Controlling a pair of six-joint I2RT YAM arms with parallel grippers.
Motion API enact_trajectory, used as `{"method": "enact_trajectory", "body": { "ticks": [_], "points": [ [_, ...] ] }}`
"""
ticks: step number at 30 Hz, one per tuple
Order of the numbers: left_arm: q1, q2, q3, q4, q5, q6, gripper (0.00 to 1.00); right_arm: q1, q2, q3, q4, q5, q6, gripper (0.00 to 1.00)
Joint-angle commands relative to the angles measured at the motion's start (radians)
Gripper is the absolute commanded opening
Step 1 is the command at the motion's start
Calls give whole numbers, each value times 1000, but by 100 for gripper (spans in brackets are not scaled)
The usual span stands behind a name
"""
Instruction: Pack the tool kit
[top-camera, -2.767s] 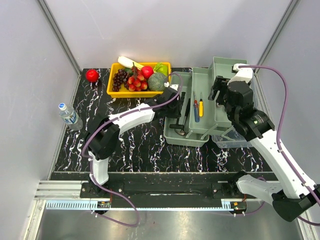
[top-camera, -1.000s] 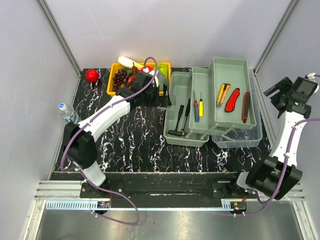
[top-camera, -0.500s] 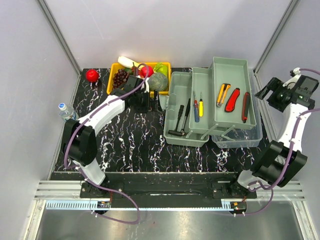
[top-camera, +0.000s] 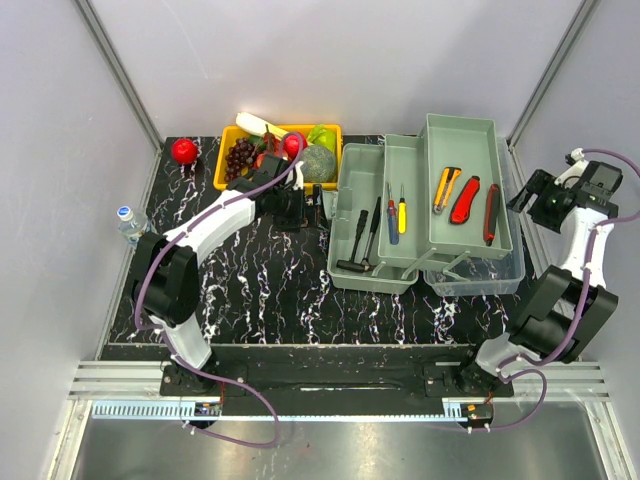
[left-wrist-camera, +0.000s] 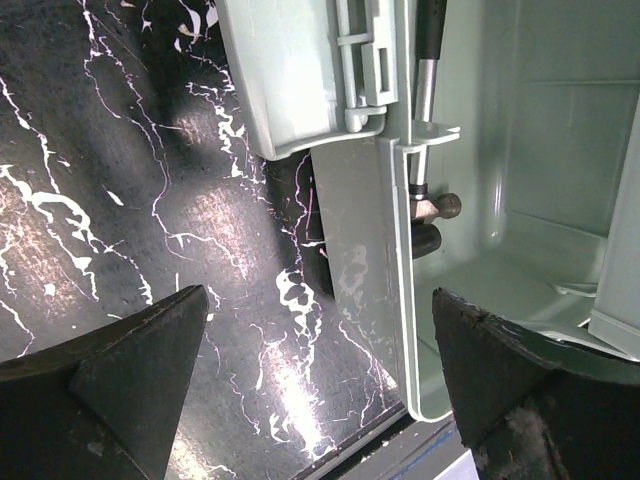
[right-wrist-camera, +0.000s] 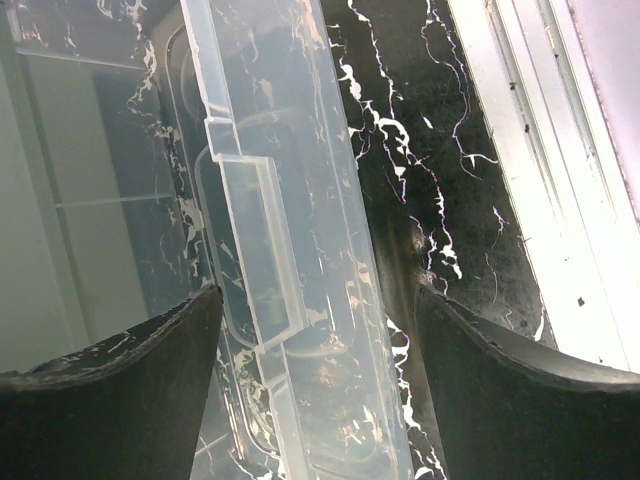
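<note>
The left pincer (top-camera: 298, 207) hangs released, fingers wide apart, just left of the toolbox (top-camera: 460, 140). The toolbox sits open on the right half of the worktop (top-camera: 270, 290), with a hammer (top-camera: 356, 243), screwdrivers (top-camera: 396, 214) and knives (top-camera: 465, 198) in its trays. The right pincer (top-camera: 538, 200) hovers released, grasping nothing, beside the clear lid (right-wrist-camera: 270, 250).

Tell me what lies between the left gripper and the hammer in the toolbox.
Only the tray's grey-green side wall separates the left gripper from the hammer. The left wrist view shows it, with the hammer's head just inside the wall.
</note>
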Motion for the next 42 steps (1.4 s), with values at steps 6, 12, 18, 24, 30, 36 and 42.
{"method": "enact_trajectory", "body": {
  "ticks": [6,12,18,24,30,36,42],
  "points": [
    [12,-26,-11,93,82,13,98,-3,14,18,19,-17,-3,78],
    [18,-9,-12,96,111,5,98,32,10,-52,44,-19,-23,77],
    [31,0,-26,97,111,-2,98,106,-24,-88,71,162,-52,53],
    [34,11,-40,94,102,-18,98,151,-116,-89,110,354,-67,45],
    [37,14,-55,93,93,-29,98,152,-165,-72,90,348,-77,50],
    [40,20,-57,87,94,-24,98,152,-150,-62,62,296,-113,49],
    [55,35,-29,62,80,2,98,160,-104,-45,38,250,-101,40]
  ]
}}
